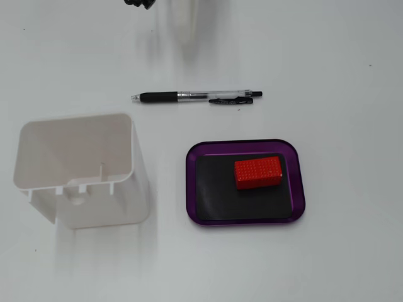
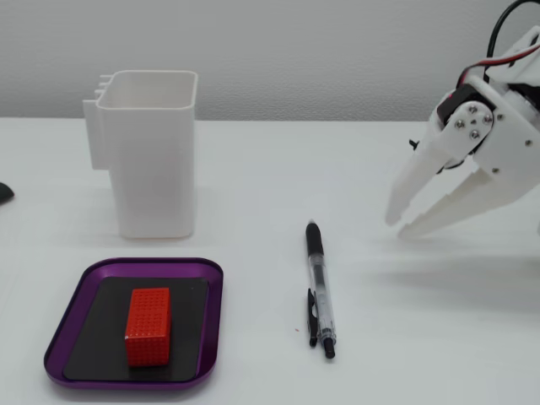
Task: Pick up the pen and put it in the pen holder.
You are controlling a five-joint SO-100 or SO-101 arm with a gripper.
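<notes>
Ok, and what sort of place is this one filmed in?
Probably a desk or lab bench set up for robot practice: a bare white table against a plain wall, holding a pen, a white pen holder, a purple tray with a red block and the robot's hand.

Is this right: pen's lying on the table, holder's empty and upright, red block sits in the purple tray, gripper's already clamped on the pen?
Not quite. The gripper isn't clamped on the pen; in a fixed view it hangs open, apart from the pen and holding nothing. The rest stands: the pen lies on the table, the holder is empty and upright, and the red block sits in the purple tray.
</notes>
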